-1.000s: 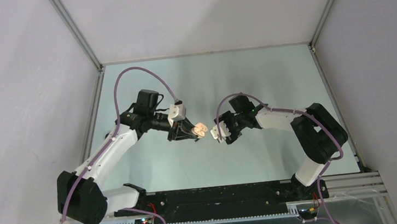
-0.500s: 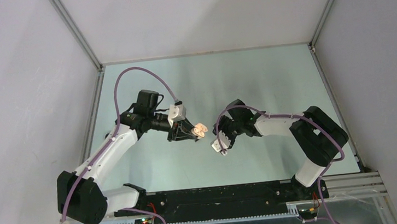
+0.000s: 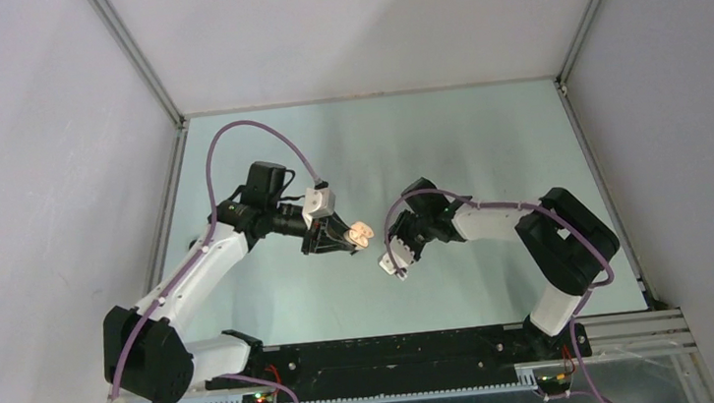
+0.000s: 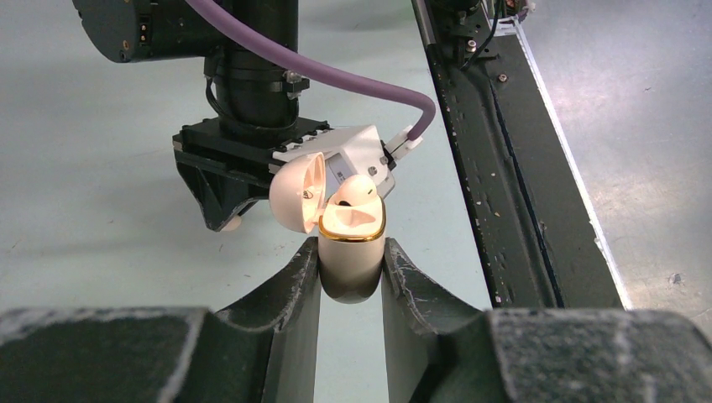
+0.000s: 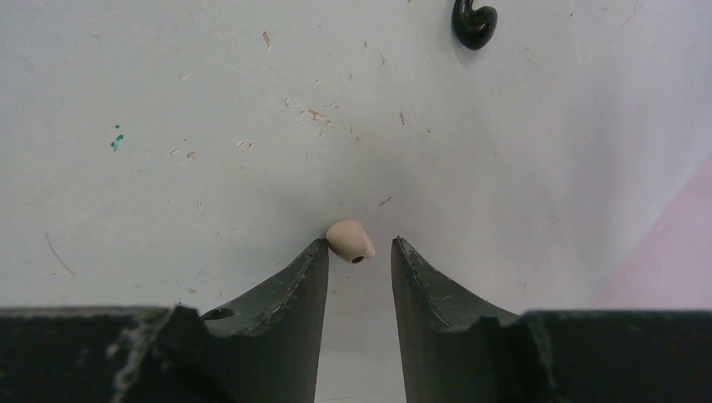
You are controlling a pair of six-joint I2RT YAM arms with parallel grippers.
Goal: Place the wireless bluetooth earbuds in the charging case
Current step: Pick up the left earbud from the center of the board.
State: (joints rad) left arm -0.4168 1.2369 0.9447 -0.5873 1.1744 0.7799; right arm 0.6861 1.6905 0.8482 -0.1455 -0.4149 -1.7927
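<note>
— Where is the cream earbud (image 5: pixel 348 240) seen?
— On the table (image 5: pixel 168 126), between the spread jaws of the right gripper (image 5: pixel 358 245); the open charging case (image 4: pixel 351 267) is clamped in the left gripper (image 4: pixel 351 256)

Open table (image 5: pixel 420 126) between cream earbud (image 5: pixel 350 241) and black earbud (image 5: pixel 474 21) (well apart)
</note>
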